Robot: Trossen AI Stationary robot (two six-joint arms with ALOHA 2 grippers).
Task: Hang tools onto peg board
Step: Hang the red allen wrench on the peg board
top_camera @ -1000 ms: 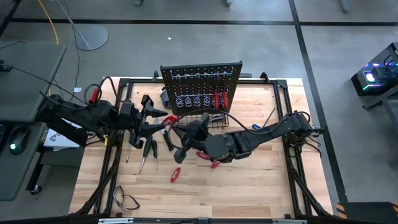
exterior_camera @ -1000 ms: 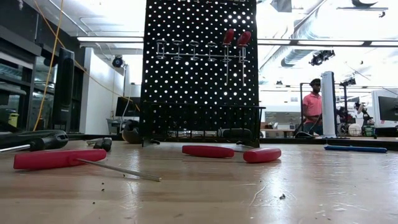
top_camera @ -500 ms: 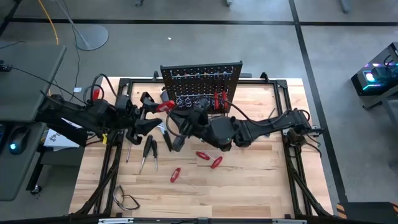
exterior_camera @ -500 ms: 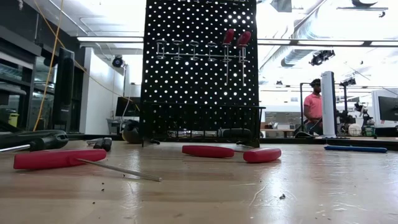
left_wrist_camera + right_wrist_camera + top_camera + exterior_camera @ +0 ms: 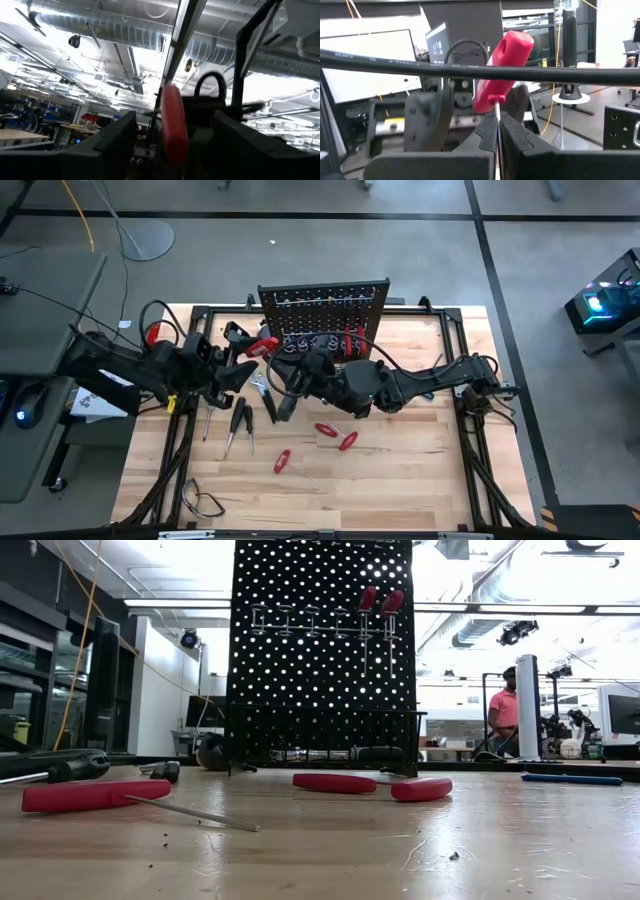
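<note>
**Handover at the board: screwdriver passing from right to left**

My right fingers (image 5: 498, 135) are pinched shut on the thin shaft of a red-handled screwdriver (image 5: 502, 70), just below the handle. My left fingers (image 5: 120, 142) stand wide on either side of that handle with a gap on each side, so I judge the right arm alone carries it.

The tool hangs in the air at the near left of the peg board (image 5: 325, 300), above the tabletop (image 5: 400, 470). Next, as I read it, the left gripper (image 5: 172, 145) closes around the handle, and my right fingers let go of the shaft.

A black cable (image 5: 470, 70) crosses right in front of my right wrist (it could snag the handle on the way). The wire basket (image 5: 320, 735) juts out at the board's base.

Two more red screwdrivers (image 5: 335, 435) lie on the tabletop near the board, a third (image 5: 283, 461) lies nearer, and black-handled screwdrivers (image 5: 238, 420) lie to the left.
</note>
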